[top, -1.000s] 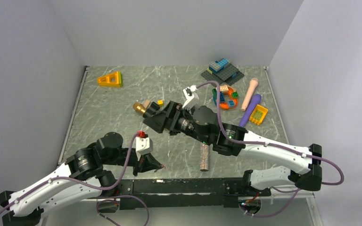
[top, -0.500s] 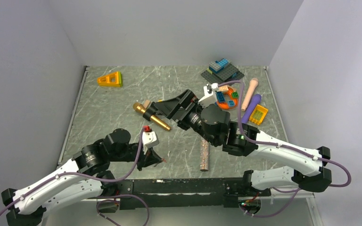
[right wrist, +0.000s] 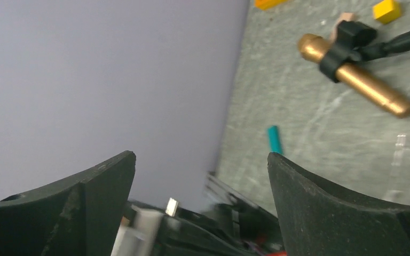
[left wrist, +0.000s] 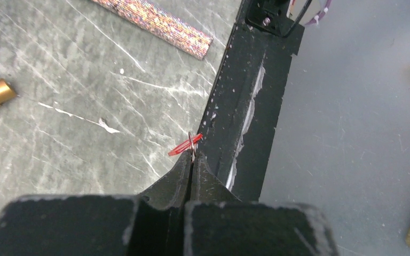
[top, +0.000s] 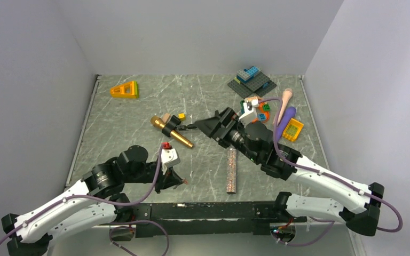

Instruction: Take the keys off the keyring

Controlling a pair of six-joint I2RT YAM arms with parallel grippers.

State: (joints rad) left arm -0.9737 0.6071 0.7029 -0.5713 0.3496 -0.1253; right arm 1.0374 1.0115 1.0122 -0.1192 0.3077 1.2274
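My left gripper (top: 180, 182) is shut on a thin metal keyring (left wrist: 191, 143) with a red key (left wrist: 180, 149) hanging on it. It is held well above the table's near edge, beside the black base rail (left wrist: 248, 106); the tips (left wrist: 192, 159) are pressed together. My right gripper (top: 203, 126) is open and empty, held above the table's middle to the right of a gold cylinder (top: 172, 133). In the right wrist view its fingers (right wrist: 101, 181) stand wide apart, and a small teal piece (right wrist: 274, 140) lies on the table below.
A black clip with a jointed rod sits on the gold cylinder. A glitter stick (top: 231, 170) lies near the front. A yellow wedge (top: 125, 89) is back left; a Lego plate (top: 251, 80), an orange ring of blocks (top: 260, 111) and pink and purple cylinders (top: 283, 114) are back right.
My right gripper has drawn back to the right, away from the gold cylinder. My left arm dipped slightly with the keyring.
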